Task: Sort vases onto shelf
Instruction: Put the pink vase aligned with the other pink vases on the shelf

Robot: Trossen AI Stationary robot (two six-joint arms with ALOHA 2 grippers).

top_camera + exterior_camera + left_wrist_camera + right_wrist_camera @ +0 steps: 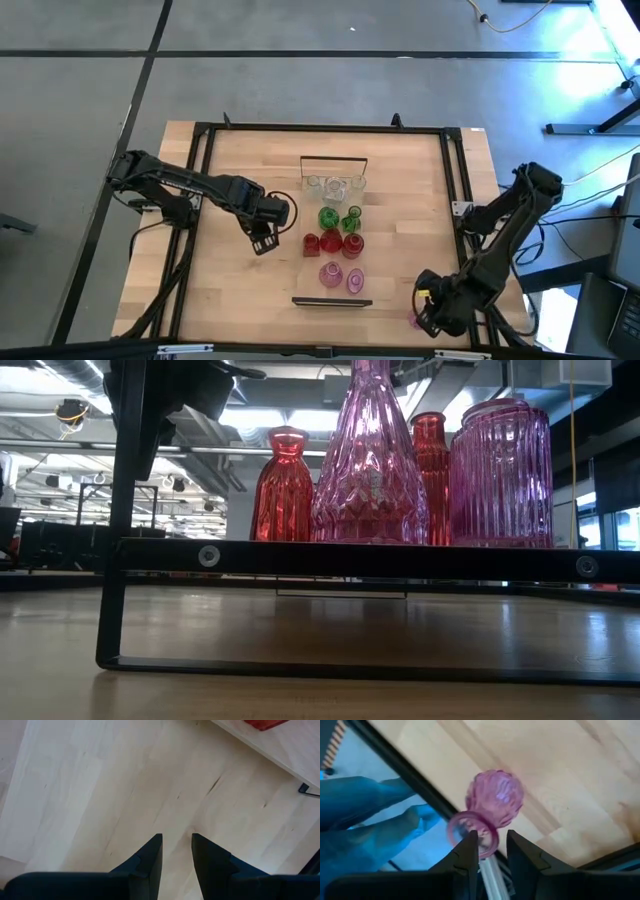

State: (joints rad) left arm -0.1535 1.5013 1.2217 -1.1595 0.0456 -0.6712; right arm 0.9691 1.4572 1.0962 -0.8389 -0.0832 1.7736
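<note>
Reaching for a pink vase (492, 802) by its flared rim at the table's near right corner, the right gripper (492, 851) is about to pinch glass we judge slippery, light and fragile; the left gripper (177, 852) hovers slightly parted and empty beside the shelf (312, 225).

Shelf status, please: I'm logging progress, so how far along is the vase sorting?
Mostly done: the long light-wood shelf already carries clear, green, red and pink glass vases in colour groups. Next: the right tool is about to grip a small pink round glass vase at the table's edge. Left: placing it. The left tool is empty.
</note>
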